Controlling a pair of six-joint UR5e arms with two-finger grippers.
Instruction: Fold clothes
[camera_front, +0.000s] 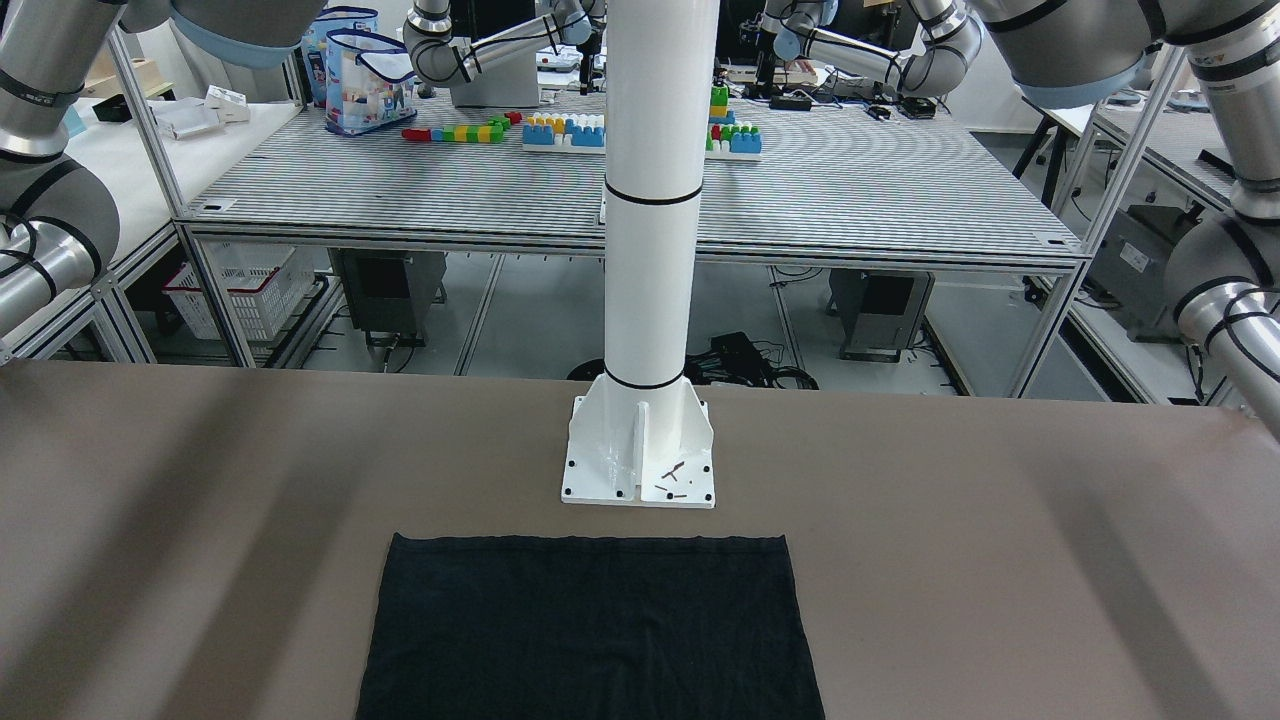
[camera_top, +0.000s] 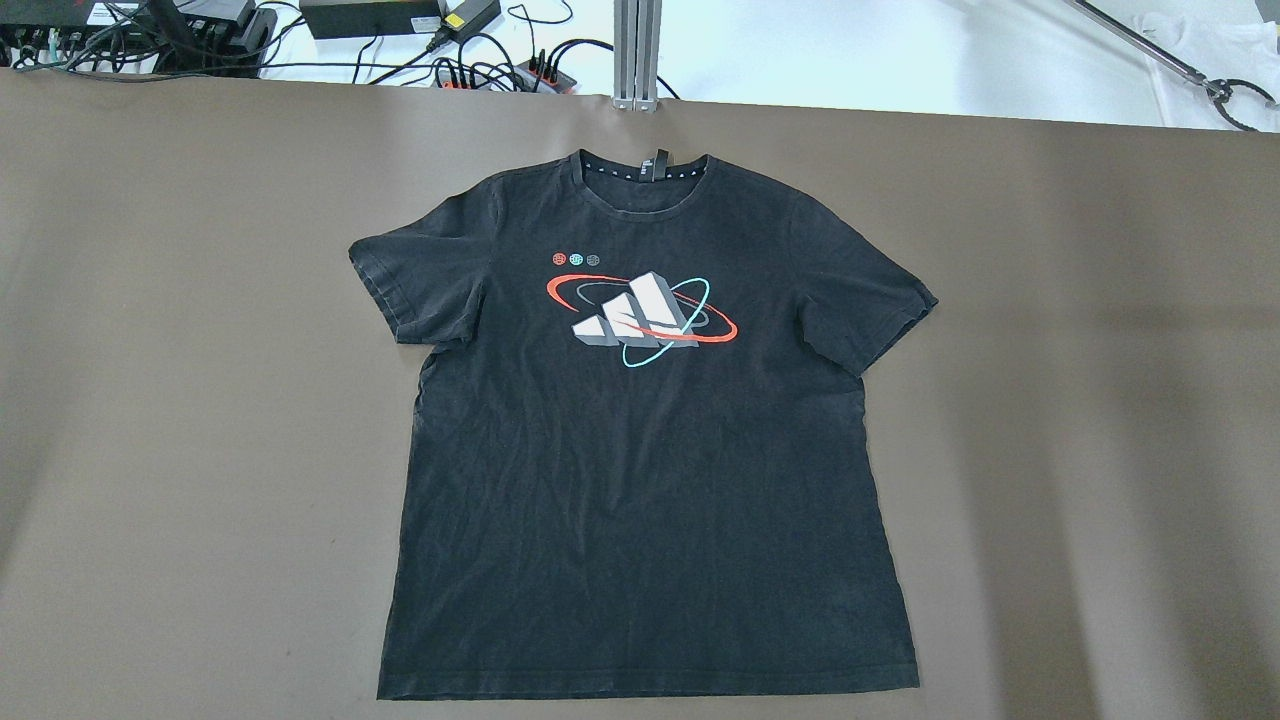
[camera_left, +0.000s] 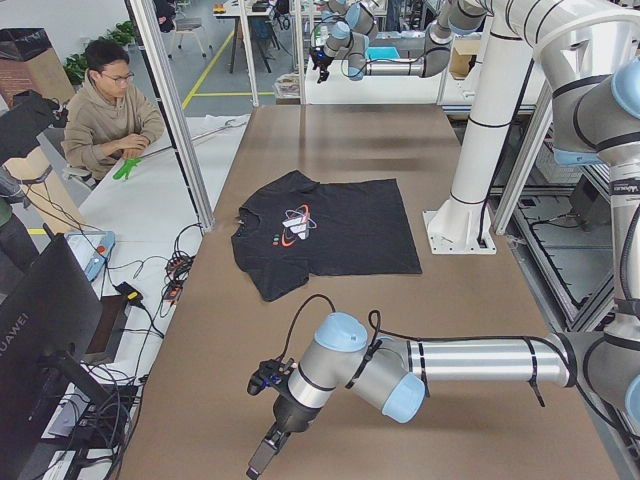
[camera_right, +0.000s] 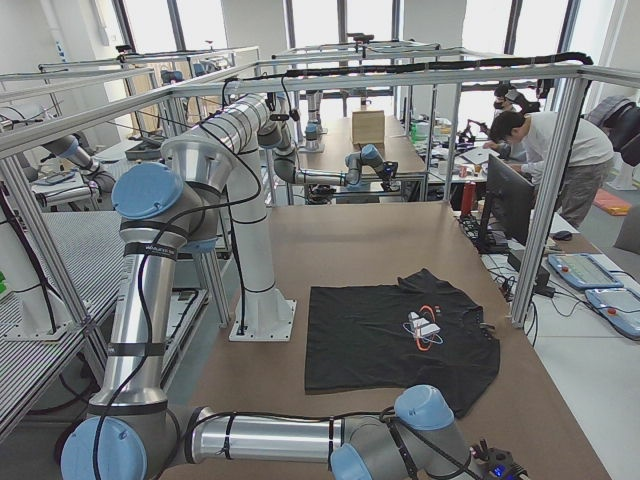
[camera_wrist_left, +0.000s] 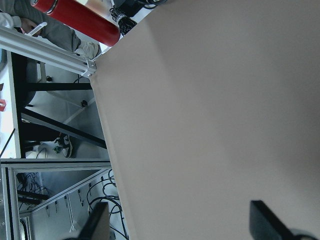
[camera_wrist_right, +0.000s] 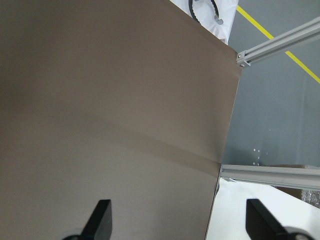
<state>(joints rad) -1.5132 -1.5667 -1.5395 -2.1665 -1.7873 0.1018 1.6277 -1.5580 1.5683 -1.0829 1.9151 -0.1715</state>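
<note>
The clothes are one black T-shirt (camera_top: 640, 450) with a red, white and teal print on its chest. It lies flat and face up on the brown table, collar toward the far edge, both sleeves spread. Its hem (camera_front: 590, 630) lies just in front of the white pillar's base. It also shows from the sides (camera_left: 330, 225) (camera_right: 395, 335). My left gripper (camera_wrist_left: 182, 225) hangs open over bare table by the table's edge, far from the shirt (camera_left: 265, 455). My right gripper (camera_wrist_right: 182, 220) is open too, over bare table at the other end.
The white pillar's base plate (camera_front: 638, 455) is bolted to the table behind the shirt's hem. Cables and power bricks (camera_top: 370, 15) lie beyond the far edge. A seated person (camera_left: 110, 110) and standing people (camera_right: 540, 140) are beside the table. A red cylinder (camera_wrist_left: 75, 15) lies off the edge.
</note>
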